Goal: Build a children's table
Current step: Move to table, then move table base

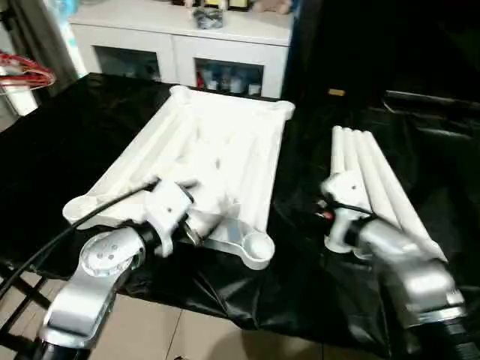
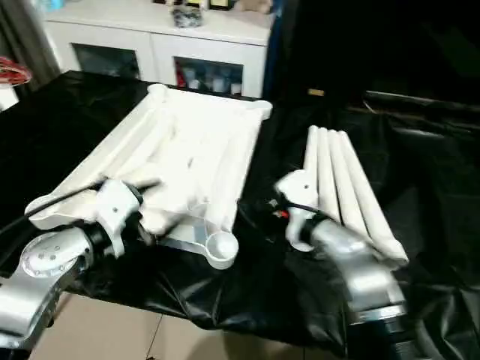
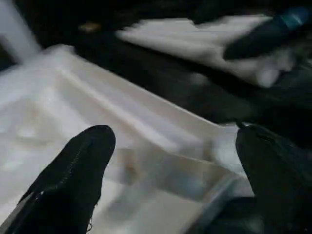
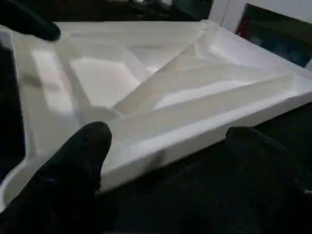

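Two hands spread wide and empty, left hand (image 3: 165,161) held over the near end of the upturned tabletop (image 1: 217,150), four legs (image 1: 375,180) laid together just beyond the right hand (image 4: 165,161), black-draped bench (image 1: 60,157) underneath.

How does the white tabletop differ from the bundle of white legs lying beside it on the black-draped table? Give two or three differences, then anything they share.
1. The tabletop is a broad, flat rectangle; the legs are long, narrow tubes.
2. The tabletop lies ribbed underside up, with round sockets at its corners; the legs are smooth and plain.
3. The tabletop is one piece; the legs are several, laid side by side.

Both are white, rest on the black cover, and are not yet joined.
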